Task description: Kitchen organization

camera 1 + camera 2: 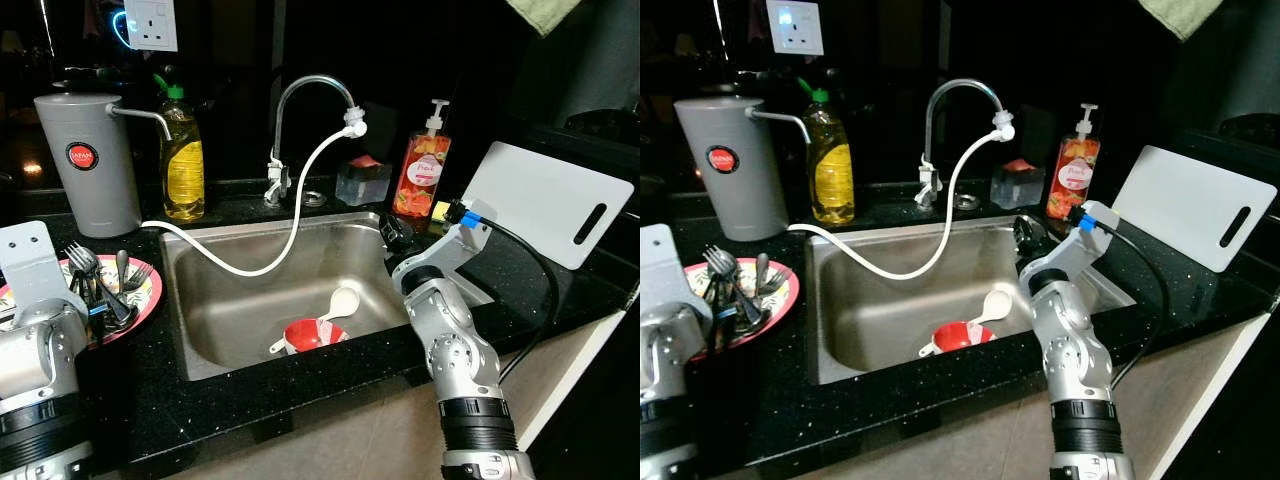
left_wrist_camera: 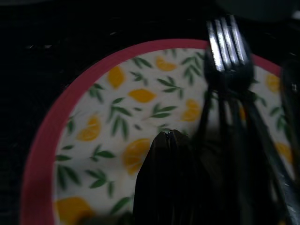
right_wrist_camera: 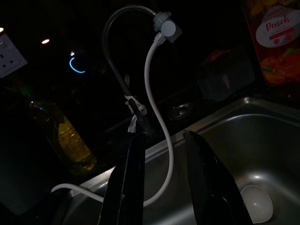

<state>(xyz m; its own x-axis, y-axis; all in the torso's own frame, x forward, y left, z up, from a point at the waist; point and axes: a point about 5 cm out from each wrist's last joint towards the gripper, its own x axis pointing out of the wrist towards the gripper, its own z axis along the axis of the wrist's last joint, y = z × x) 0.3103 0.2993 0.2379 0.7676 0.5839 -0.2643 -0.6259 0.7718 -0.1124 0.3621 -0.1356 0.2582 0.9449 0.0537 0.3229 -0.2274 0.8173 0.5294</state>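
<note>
partly hidden: left gripper [image 2: 169,136] closed over plate [image 2: 42,154]; forks [image 2: 227,51] blurred

On the black counter to my left sits a round plate [image 1: 148,290], pink-red at the rim with yellow lemons and green leaves printed on a white face. Several dark metal forks [image 1: 88,265] and a spoon [image 1: 122,268] lie heaped across it, tines pointing up and away from me. In my left wrist view one fork [image 2: 227,51] lies on the plate's right part, its four tines catching the light. Down in my steel sink [image 1: 240,300] a small red bowl [image 1: 308,335] rests upright near the front wall, and a white ladle-like spoon [image 1: 340,303] lies with its handle across the bowl and its bowl end towards the back.
</note>
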